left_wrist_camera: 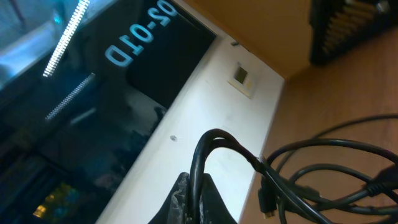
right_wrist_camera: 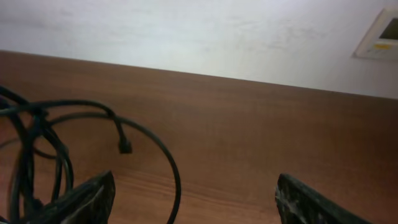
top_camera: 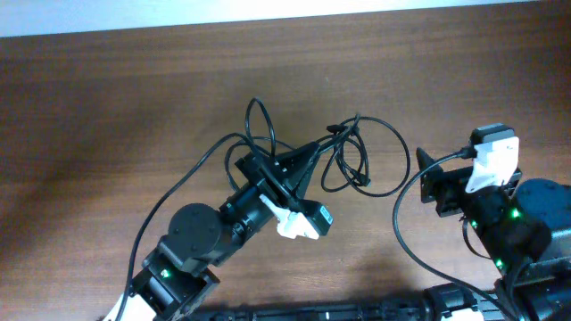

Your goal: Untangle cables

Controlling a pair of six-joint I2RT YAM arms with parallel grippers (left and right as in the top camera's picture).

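A tangle of thin black cables (top_camera: 357, 119) hangs above the wooden table at the centre. My left gripper (top_camera: 310, 152) reaches into it from the lower left and is shut on a loop of cable (left_wrist_camera: 211, 140), which rises from between its jaws (left_wrist_camera: 202, 193). More loops and a small plug (left_wrist_camera: 267, 202) hang to its right. My right gripper (top_camera: 426, 178) is open and empty at the right edge of the tangle. In the right wrist view its fingers (right_wrist_camera: 196, 199) are spread wide, one cable arc (right_wrist_camera: 171, 168) runs between them, and a plug end (right_wrist_camera: 124, 146) hangs ahead.
The wooden table (top_camera: 134, 98) stretches bare to the left and back. A thicker black lead (top_camera: 399, 227) curves along the front right by the right arm. A white wall with a small plate (right_wrist_camera: 379, 34) borders the table's far side.
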